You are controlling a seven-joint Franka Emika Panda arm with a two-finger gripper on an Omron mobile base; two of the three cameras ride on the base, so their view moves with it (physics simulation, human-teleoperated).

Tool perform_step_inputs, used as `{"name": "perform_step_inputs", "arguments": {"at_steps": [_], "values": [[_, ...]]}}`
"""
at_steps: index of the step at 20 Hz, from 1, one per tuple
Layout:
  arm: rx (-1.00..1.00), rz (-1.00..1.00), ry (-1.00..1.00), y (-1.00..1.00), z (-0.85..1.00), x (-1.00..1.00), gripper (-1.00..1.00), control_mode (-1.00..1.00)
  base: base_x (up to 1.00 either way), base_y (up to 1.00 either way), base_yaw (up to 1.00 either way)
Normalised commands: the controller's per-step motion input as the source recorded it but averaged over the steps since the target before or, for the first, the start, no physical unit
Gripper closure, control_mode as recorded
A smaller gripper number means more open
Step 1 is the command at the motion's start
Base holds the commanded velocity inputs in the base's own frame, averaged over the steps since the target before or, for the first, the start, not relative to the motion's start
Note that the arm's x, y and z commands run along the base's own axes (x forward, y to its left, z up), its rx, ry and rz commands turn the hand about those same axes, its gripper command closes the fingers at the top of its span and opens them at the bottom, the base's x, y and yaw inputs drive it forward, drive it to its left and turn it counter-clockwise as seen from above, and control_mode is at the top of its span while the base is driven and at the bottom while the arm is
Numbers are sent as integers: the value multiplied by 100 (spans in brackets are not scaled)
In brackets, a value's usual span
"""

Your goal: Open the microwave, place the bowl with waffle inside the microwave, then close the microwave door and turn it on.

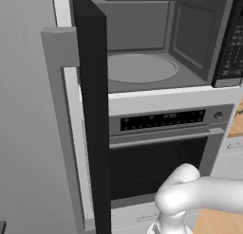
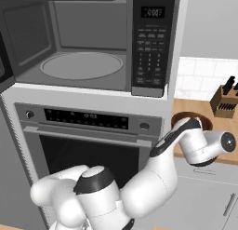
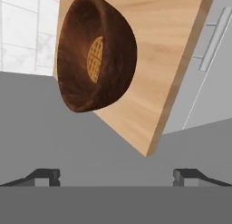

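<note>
Door [image 1: 90, 110] open, microwave [image 2: 83, 66] cavity empty. Bowl [image 3: 95, 53] with waffle [image 3: 94, 59] on counter [image 3: 172, 51] right of microwave. Gripper [image 3: 116, 177] jaws apart, near bowl, nothing held. Left: grasp, load, close, start.

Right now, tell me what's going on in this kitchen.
The microwave door is already swung wide open, leaving the microwave cavity and its turntable bare. The robot arm is reaching to the wooden counter on the right, where the bowl sits with the waffle inside it. The gripper has its fingers spread open, short of the bowl, holding nothing. The bowl has not been picked up yet.
</note>
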Motion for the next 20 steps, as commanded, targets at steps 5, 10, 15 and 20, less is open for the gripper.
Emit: {"name": "perform_step_inputs", "arguments": {"at_steps": [5, 10, 15, 20], "values": [[0, 2, 0, -29, -7, 15, -100, -100, 0, 0, 0], [0, 1, 0, -22, -9, 37, -100, -100, 0, 0, 0], [0, 1, 0, -19, -17, 38, -100, -100, 0, 0, 0], [0, 0, 0, -21, -17, 30, -100, -100, 0, 0, 0]]}}
